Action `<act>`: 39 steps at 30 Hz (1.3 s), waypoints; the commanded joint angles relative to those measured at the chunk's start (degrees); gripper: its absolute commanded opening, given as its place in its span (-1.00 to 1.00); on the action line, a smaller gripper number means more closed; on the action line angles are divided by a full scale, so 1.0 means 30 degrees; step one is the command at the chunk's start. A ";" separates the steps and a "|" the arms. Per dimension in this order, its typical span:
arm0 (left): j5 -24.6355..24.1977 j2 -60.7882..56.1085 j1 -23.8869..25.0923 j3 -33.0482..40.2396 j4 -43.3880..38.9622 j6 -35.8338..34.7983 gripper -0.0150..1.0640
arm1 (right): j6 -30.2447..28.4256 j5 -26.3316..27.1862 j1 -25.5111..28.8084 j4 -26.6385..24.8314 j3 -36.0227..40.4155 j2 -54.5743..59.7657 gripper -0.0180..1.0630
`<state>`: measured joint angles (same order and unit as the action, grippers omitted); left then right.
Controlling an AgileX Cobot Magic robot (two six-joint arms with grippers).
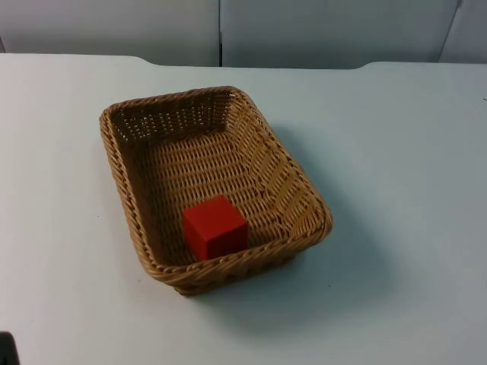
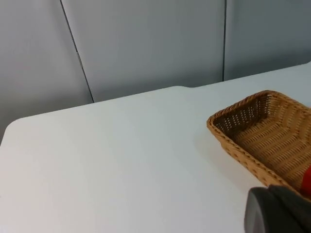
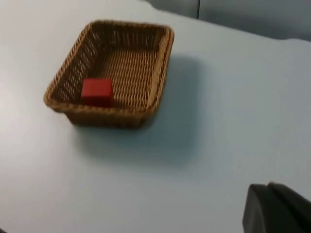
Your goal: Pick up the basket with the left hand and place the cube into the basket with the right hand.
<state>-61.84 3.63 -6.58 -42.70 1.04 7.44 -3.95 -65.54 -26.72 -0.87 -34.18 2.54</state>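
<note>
Red cube already lying inside the wicker basket, in its near corner, basket resting flat about mid-table, well clear of every edge. Left gripper and right gripper both pulled well away from the basket; fingers of both are pressed together, holding nothing. Judged near done: best kept clear, arms high, no brushing the rim. No brand, label or writing readable anywhere
</note>
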 commanded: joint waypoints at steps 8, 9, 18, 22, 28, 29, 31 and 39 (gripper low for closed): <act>-0.0457 -0.1208 0.0058 0.0558 0.0146 -0.0139 -0.97 | -0.0192 -0.0400 0.0088 -0.0227 0.0971 -0.0848 -0.97; -0.0481 -0.1208 0.0058 0.0856 0.0147 -0.0212 -0.97 | -0.0192 -0.0466 0.0088 -0.0189 0.0971 -0.0848 -0.97; 0.0330 -0.1208 0.0058 0.4088 0.1250 -0.0196 -0.97 | -0.0192 -0.0502 0.0088 -0.0201 0.0971 -0.0848 -0.97; -0.0021 -0.1208 0.0058 0.4429 0.1306 -0.0196 -0.97 | 0.0283 -0.0665 0.0088 -0.0184 0.0936 -0.0848 -0.97; -0.0021 -0.1208 0.0058 0.4429 0.1306 -0.0196 -0.97 | 0.0825 -0.0919 0.0088 -0.0162 0.0925 -0.0848 -0.97; -0.0021 -0.1208 0.0058 0.4429 0.1306 -0.0196 -0.97 | 0.0825 -0.0919 0.0088 -0.0162 0.0925 -0.0848 -0.97; -0.0021 -0.1208 0.0058 0.4429 0.1306 -0.0196 -0.97 | 0.0825 -0.0919 0.0088 -0.0162 0.0925 -0.0848 -0.97; -0.0021 -0.1208 0.0058 0.4429 0.1306 -0.0196 -0.97 | 0.0790 0.0615 0.0088 -0.0150 0.0925 -0.0848 -0.97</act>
<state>-62.22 0.30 -6.58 -29.84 4.38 7.31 -1.62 -65.49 -26.72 -1.28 -31.63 0.36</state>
